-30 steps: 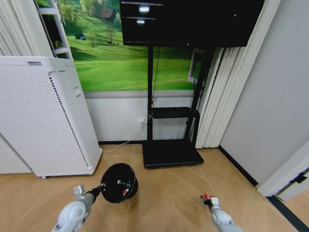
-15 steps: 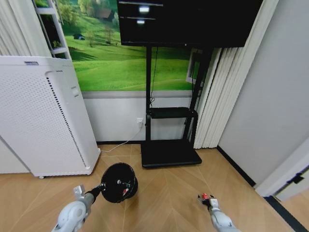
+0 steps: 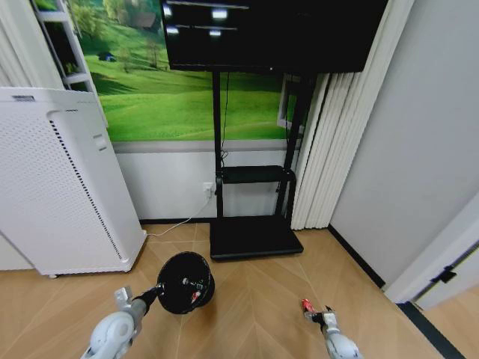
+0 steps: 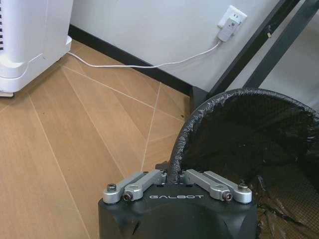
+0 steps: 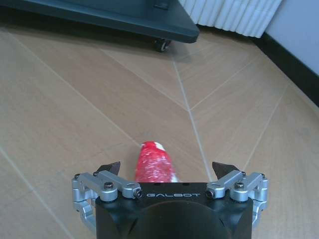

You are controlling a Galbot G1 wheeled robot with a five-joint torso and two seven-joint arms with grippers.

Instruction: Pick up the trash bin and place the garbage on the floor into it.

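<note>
Chevron wood floor (image 3: 254, 307) by the TV stand (image 3: 251, 235); left gripper (image 4: 175, 178) clenched on trash bin (image 3: 185, 282) rim, bin lifted, litter pieces already inside; right gripper (image 5: 167, 172) fingers spread, red-white garbage piece (image 5: 155, 163) between them, not yet binned.

A: Which colours has the trash bin (image 3: 185, 282)?
B: It is black wire mesh, with a black crinkled liner on the rim.
A: And the floor (image 5: 75, 94)?
B: Light tan wood planks in a chevron pattern.
A: The garbage (image 5: 155, 163) by the right gripper (image 5: 167, 170)?
B: Red with a white tip. The big appliance (image 3: 56, 179) is white with small dots, and the wall picture (image 3: 179, 97) is green grass.
</note>
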